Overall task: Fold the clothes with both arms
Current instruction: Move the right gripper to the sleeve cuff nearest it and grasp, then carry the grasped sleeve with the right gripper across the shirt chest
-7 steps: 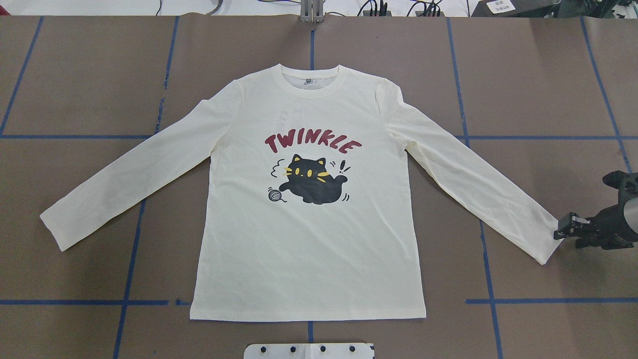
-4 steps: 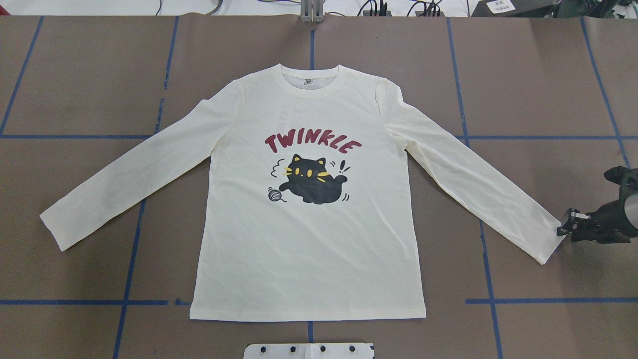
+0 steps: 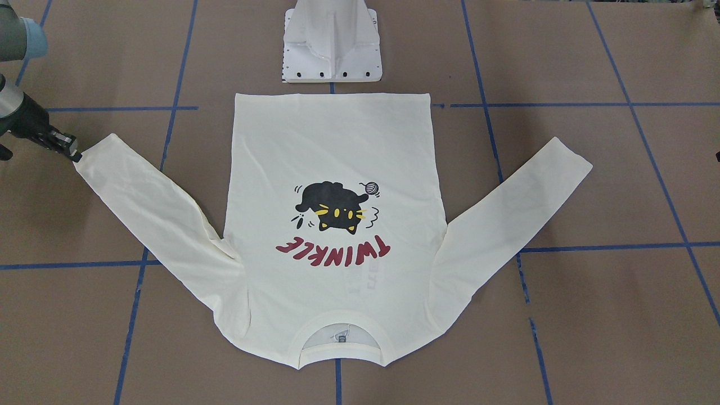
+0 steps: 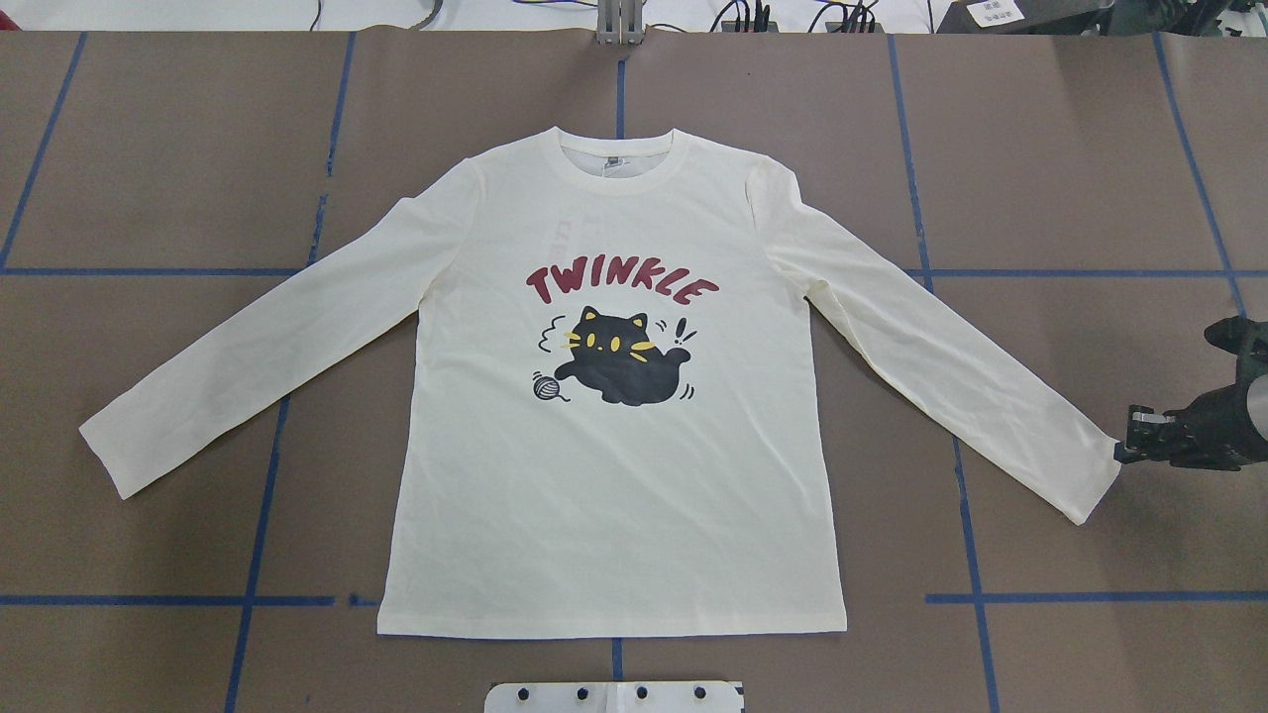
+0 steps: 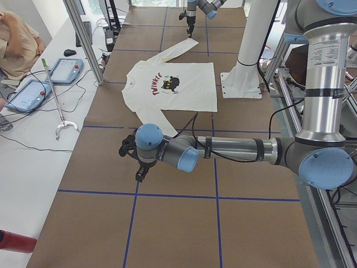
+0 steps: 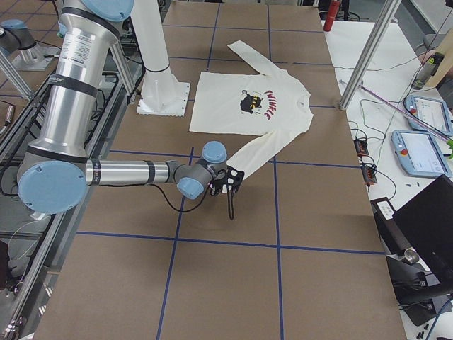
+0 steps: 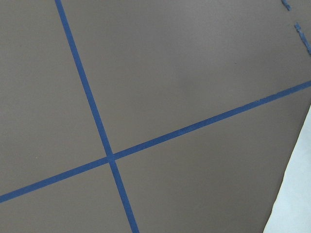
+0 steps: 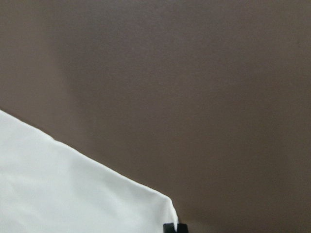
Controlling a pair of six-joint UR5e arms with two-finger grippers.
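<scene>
Overhead exterior view: one cream shirt (image 4: 614,495) lies flat, print up, mid-counter (image 4: 149,149). It reads "TWINKLE" (image 4: 621,282) above one black cat (image 4: 619,368), and both sleeves are spread. The right tool (image 4: 1125,452) touches the cuff at that view's right; it grips the cuff. Only the exterior left view shows the left tool (image 5: 139,174), apart from the shirt, its state unclear.

Left arm (image 5: 234,149), right arm (image 6: 127,172): silver-grey tubes, light blue joint caps fitted. Black cable looped along each forearm. Small printed label borne on upper tube. Left pincer (image 5: 139,174), right pincer (image 4: 1124,452): black. White pedestal (image 3: 333,42), dark screws set along edge.
</scene>
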